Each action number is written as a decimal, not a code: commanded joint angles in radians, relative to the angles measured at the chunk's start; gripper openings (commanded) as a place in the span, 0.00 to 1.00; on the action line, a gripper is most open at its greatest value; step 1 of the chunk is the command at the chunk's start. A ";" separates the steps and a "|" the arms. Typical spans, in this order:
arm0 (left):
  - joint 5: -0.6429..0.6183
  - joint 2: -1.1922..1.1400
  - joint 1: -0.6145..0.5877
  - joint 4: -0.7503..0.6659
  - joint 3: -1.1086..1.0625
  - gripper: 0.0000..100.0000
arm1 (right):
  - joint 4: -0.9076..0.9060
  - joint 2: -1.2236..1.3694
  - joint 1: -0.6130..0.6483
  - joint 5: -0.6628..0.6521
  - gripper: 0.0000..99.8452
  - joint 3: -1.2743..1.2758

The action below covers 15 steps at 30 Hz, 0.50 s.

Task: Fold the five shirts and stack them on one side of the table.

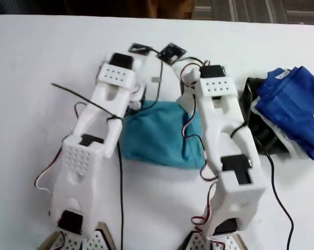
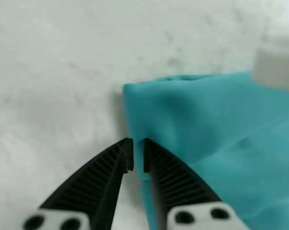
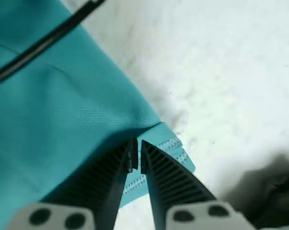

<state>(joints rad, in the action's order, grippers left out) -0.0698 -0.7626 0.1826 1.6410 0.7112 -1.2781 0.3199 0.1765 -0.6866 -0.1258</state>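
Observation:
A teal shirt (image 1: 162,133), folded to a compact rectangle, lies on the white table (image 1: 32,62) between the two arms. In the left wrist view my left gripper (image 2: 137,155) is at the left edge of the teal shirt (image 2: 221,134), close to one corner. In the right wrist view my right gripper (image 3: 136,155) is pinched on the teal shirt (image 3: 53,105) at a corner where a stitched hem shows. In the high view the white arm bodies hide both grippers.
A pile of folded shirts sits at the table's right, a blue shirt (image 1: 294,107) on top of a black one (image 1: 255,125). Black cables (image 1: 120,172) trail over the table and the teal shirt. The table's left side (image 1: 21,114) is bare.

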 commanded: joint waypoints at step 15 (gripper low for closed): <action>-0.008 0.015 -0.011 -0.092 -0.174 0.06 | -0.027 0.061 -0.179 0.014 0.02 -0.104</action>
<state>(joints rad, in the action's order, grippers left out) -0.0698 -0.7610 0.1841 1.5474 0.5332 -1.2781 0.4549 -0.0107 -0.6866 -0.1857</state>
